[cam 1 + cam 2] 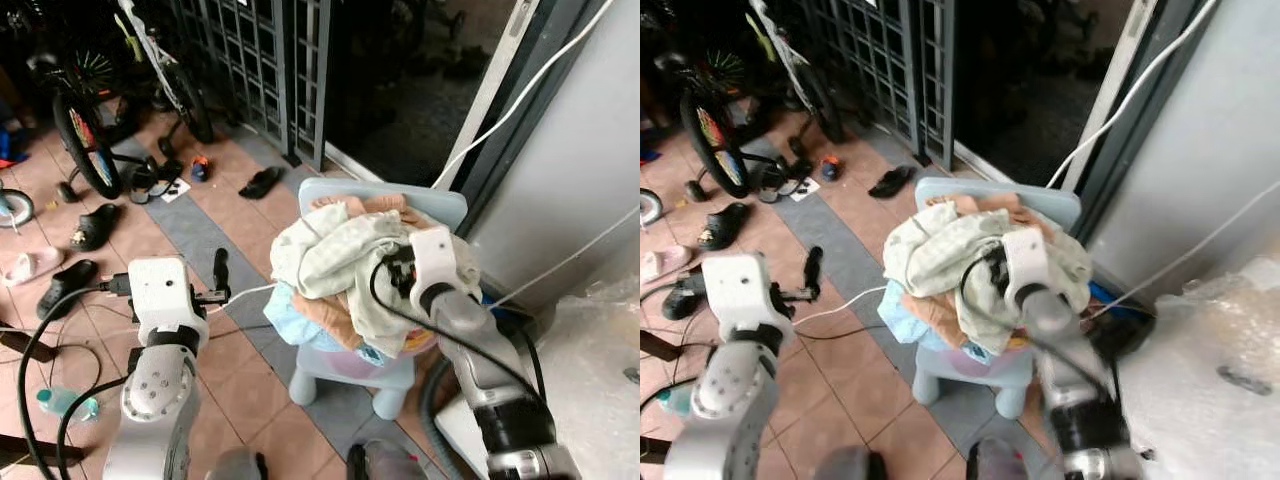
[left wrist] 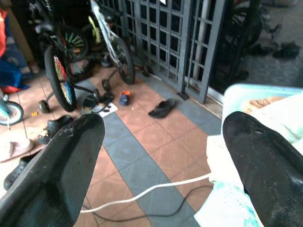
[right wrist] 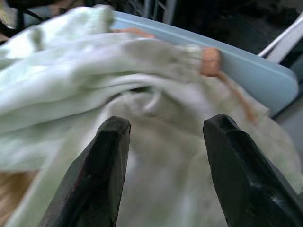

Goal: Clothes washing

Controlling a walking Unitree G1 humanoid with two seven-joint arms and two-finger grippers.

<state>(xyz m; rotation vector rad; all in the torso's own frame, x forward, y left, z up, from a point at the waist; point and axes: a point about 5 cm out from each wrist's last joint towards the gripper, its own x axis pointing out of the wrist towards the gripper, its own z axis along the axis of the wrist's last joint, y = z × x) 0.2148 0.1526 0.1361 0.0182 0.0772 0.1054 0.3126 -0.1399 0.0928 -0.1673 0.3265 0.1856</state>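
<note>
A heap of clothes point(image 1: 340, 260) is piled on a light blue plastic chair point(image 1: 440, 205); a pale green cloth point(image 3: 71, 61) lies on top, with peach and blue pieces under it. My right gripper point(image 3: 165, 130) is open and points forward and slightly down over the pale green cloth, its fingers point(image 3: 104, 156) just above the fabric with nothing held. My left gripper point(image 2: 163, 125) is open, held out over the tiled floor to the left of the chair, apart from the clothes.
Bicycles point(image 1: 85, 130) and several sandals point(image 1: 262, 182) sit on the floor at the left, before a dark metal gate point(image 1: 260, 60). A white cable point(image 1: 240, 295) runs across the tiles. A grey wall and a bubble-wrapped object point(image 1: 590, 370) stand at the right.
</note>
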